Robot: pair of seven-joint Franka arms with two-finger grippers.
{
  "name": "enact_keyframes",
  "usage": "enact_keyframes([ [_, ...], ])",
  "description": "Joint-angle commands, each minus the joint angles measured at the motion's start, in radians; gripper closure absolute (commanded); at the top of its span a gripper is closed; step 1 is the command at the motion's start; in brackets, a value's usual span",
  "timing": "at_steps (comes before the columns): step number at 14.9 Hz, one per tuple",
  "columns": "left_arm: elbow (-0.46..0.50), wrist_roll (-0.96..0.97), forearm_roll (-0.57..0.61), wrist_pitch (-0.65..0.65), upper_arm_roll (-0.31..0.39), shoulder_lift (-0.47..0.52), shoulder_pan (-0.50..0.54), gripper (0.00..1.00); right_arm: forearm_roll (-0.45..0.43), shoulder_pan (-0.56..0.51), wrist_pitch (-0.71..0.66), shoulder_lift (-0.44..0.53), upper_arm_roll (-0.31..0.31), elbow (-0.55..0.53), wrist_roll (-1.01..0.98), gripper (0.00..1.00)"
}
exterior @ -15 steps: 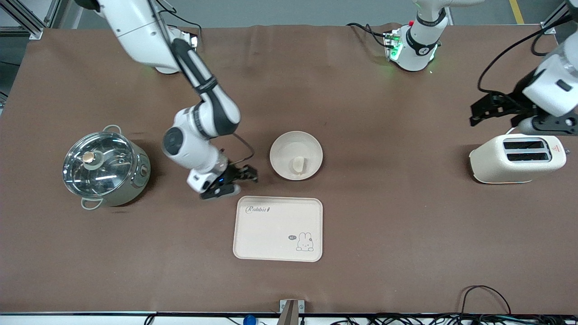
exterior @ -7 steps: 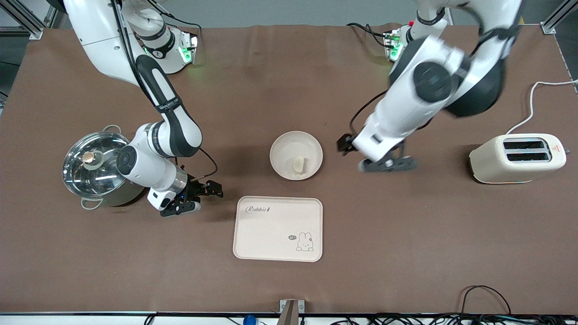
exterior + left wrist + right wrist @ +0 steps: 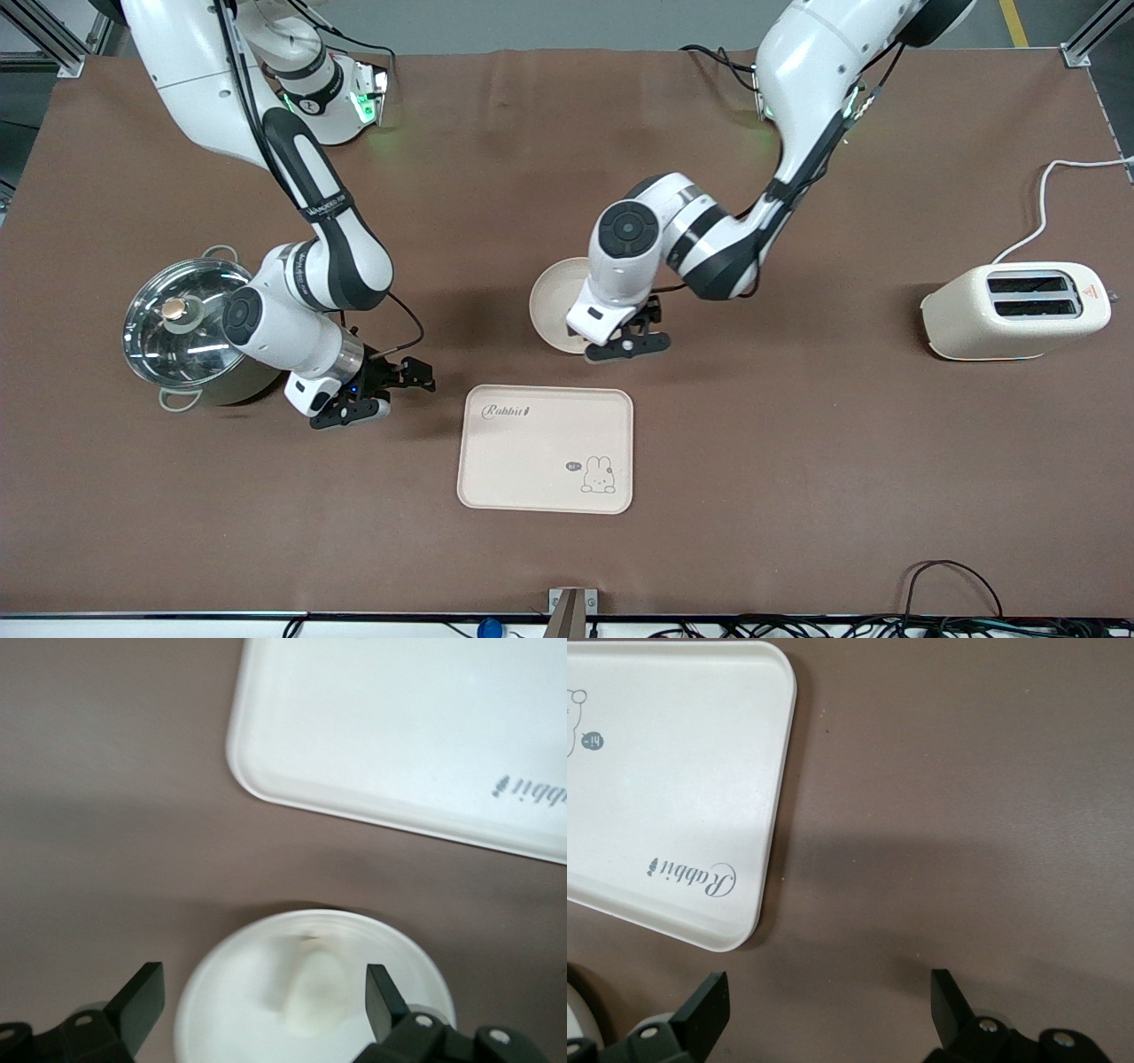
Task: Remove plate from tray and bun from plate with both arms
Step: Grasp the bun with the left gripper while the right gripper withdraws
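— Jaws first: left gripper (image 3: 620,339) hangs over the plate (image 3: 551,306) with its fingers (image 3: 139,1003) spread wide, nothing between them. We see that clearly in the left wrist view, one finger on each side of the plate (image 3: 232,1008).

— Agreed. And the bun (image 3: 315,991)?

— Lying in the plate, about at its middle, between the two open fingers but below them, untouched. In the front view the left arm's wrist covers it, so we only mark it from the wrist camera.

— Plate location?

— Flat on the brown table (image 3: 797,461), mid-table, farther from the front camera than the tray (image 3: 546,449). Plate and tray are apart, a strip of table between them.

— Right gripper (image 3: 376,397)?

— Low over bare table between the pot (image 3: 202,330) and the tray, close to the tray's corner at the right arm's end. Fingers (image 3: 704,1010) wide apart, holding nothing. Its wrist view shows the tray (image 3: 678,771) corner with the "Rabbit" lettering.

— Anything else we log?

— Pot with glass lid at the right arm's end of the table, cream toaster (image 3: 1014,310) at the left arm's end, both well apart from the plate.
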State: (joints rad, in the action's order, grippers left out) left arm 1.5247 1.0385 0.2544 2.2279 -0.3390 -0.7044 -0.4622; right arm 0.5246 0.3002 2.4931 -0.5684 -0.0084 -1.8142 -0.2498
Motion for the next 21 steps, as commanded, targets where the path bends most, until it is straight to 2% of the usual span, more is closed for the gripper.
enact_keyframes([
  [1, -0.028, 0.072, 0.022, 0.058, 0.006, -0.052, -0.036, 0.0, -0.017, -0.033, -0.017, -0.004, 0.016, 0.016, -0.019, 0.0],
  [5, 0.008, 0.132, 0.051, 0.09, 0.009, -0.063, -0.059, 0.0, -0.018, -0.041, -0.017, -0.004, 0.016, 0.021, -0.031, 0.0],
  [6, 0.031, 0.149, 0.06, 0.12, 0.011, -0.063, -0.061, 0.02, -0.02, -0.041, -0.017, -0.004, 0.016, 0.026, -0.031, 0.0],
  [7, 0.054, 0.169, 0.081, 0.145, 0.011, -0.061, -0.061, 0.09, -0.023, -0.041, -0.017, -0.004, 0.016, 0.029, -0.031, 0.0],
  [8, 0.07, 0.179, 0.101, 0.156, 0.009, -0.061, -0.059, 0.32, -0.023, -0.041, -0.019, -0.004, 0.016, 0.029, -0.031, 0.0],
  [9, 0.075, 0.186, 0.101, 0.153, 0.008, -0.061, -0.059, 0.61, -0.023, -0.042, -0.017, -0.004, 0.016, 0.029, -0.031, 0.0],
  [11, 0.094, 0.215, 0.103, 0.154, 0.008, -0.061, -0.059, 0.8, -0.025, -0.044, -0.019, -0.004, 0.016, 0.029, -0.034, 0.0],
  [13, 0.094, 0.219, 0.103, 0.154, 0.008, -0.059, -0.059, 0.92, -0.026, -0.044, -0.017, -0.004, 0.015, 0.029, -0.034, 0.0],
  [17, 0.086, 0.222, 0.092, 0.122, 0.003, -0.027, -0.041, 1.0, -0.028, -0.055, -0.019, -0.011, 0.016, 0.03, -0.066, 0.0],
  [19, 0.049, 0.209, 0.089, -0.017, 0.005, 0.023, -0.032, 1.0, -0.029, -0.056, -0.017, -0.011, 0.016, 0.03, -0.068, 0.0],
  [21, 0.025, 0.085, 0.085, -0.146, -0.003, 0.077, 0.051, 1.0, -0.029, -0.056, -0.019, -0.011, 0.016, 0.03, -0.068, 0.0],
])
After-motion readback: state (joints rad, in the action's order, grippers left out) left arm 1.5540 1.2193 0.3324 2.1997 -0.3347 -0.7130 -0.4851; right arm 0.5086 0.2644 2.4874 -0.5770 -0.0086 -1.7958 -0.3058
